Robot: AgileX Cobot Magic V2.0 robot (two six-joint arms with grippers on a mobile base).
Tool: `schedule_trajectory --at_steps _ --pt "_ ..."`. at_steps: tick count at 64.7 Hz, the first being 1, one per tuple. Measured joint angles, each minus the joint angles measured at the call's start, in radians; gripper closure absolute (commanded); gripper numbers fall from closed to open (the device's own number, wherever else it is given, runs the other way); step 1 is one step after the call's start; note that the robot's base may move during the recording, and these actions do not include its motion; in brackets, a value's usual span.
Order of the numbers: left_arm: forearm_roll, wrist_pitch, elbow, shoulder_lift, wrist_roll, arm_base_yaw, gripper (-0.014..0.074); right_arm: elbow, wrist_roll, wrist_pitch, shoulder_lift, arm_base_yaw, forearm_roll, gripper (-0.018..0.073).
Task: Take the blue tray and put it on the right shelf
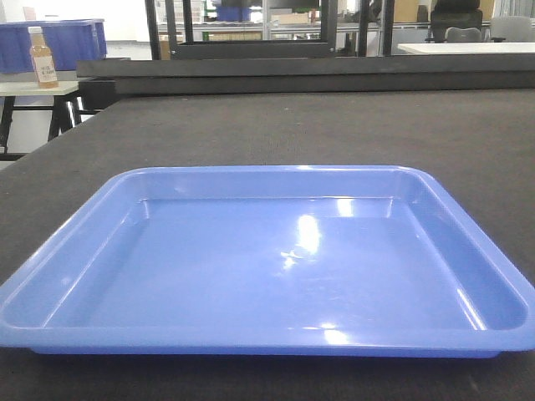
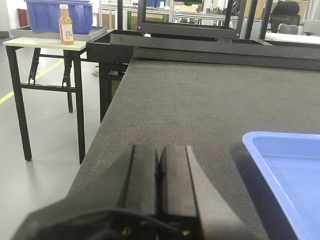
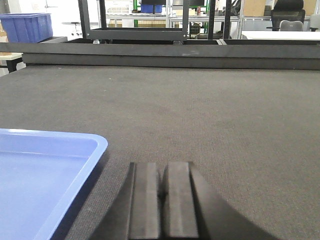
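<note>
The blue tray (image 1: 267,259) lies flat and empty on the dark felt table, filling the near part of the front view. One corner of the tray (image 2: 290,175) shows at the right of the left wrist view, another corner of the tray (image 3: 45,175) at the left of the right wrist view. My left gripper (image 2: 160,150) is shut, empty, just left of the tray and apart from it. The right gripper (image 3: 161,167) is shut too, holding nothing, just right of the tray. The right shelf is out of view.
The dark felt table (image 1: 334,125) stretches back to a raised black ledge (image 1: 292,71). Its left edge (image 2: 107,130) drops to the floor. A side table (image 2: 45,42) at the far left carries a bottle (image 2: 66,24); a deep blue bin (image 2: 57,12) stands behind the table.
</note>
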Motion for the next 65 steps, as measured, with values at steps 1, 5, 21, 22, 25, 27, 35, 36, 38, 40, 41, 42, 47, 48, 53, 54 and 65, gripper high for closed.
schedule_trajectory --at_steps 1,5,21,22,25,27,35,36,38,40,41,42,47,48,53,54,65 --pt "0.000 0.000 0.000 0.000 0.000 0.000 0.0645 0.000 0.000 0.000 0.000 0.000 0.000 0.0517" --pt "0.000 0.000 0.000 0.000 0.000 0.000 0.0645 0.000 0.000 0.000 0.000 0.000 0.000 0.0517" --pt "-0.002 -0.004 0.000 0.000 0.000 0.000 0.0645 0.000 0.000 -0.051 0.000 0.000 0.000 0.0517" --pt "-0.004 -0.010 0.000 0.000 0.000 0.000 0.0645 0.000 0.000 -0.059 0.000 0.000 0.000 0.0517" --pt "-0.006 -0.032 0.000 0.000 0.000 0.000 0.0645 0.000 0.000 -0.069 0.000 0.000 0.000 0.0517" --pt "-0.008 -0.046 0.000 0.000 0.000 0.000 0.0645 -0.007 0.000 -0.071 0.000 0.000 0.000 0.0517" --pt "-0.009 -0.009 -0.050 0.000 0.000 0.000 0.0645 -0.103 0.000 0.006 0.000 0.000 0.000 0.0517" --pt "-0.006 0.005 -0.067 0.000 0.000 0.000 0.0645 -0.123 0.000 0.026 0.000 0.000 0.000 0.0517" --pt "-0.003 0.026 -0.101 0.000 0.000 0.000 0.0645 -0.152 0.000 0.057 0.000 0.000 0.000 0.0517" --pt "-0.001 0.059 -0.135 0.000 0.000 0.000 0.0645 -0.189 0.000 0.099 0.000 0.000 0.000 0.0517" --pt "-0.001 0.073 -0.149 0.000 0.000 0.000 0.0645 -0.204 0.000 0.116 0.002 0.000 0.000 0.0517" --pt "0.001 0.098 -0.171 0.000 0.000 0.000 0.0645 -0.227 0.000 0.142 0.007 0.000 0.000 0.0517" --pt "0.003 0.219 -0.254 0.003 0.000 0.000 0.0645 -0.319 0.000 0.245 0.056 0.000 0.000 0.0517" --pt "0.003 0.254 -0.267 0.007 0.000 0.000 0.0645 -0.334 0.000 0.263 0.068 0.000 0.000 0.0517" --pt "0.005 0.398 -0.347 0.056 0.000 0.000 0.0645 -0.424 0.000 0.371 0.156 0.000 0.000 0.0517" --pt "0.005 0.423 -0.360 0.067 0.000 0.000 0.0645 -0.439 0.000 0.389 0.173 0.000 0.000 0.0517" --pt "0.005 0.677 -0.499 0.275 0.000 0.000 0.0645 -0.629 0.000 0.663 0.424 0.000 0.000 0.0517"
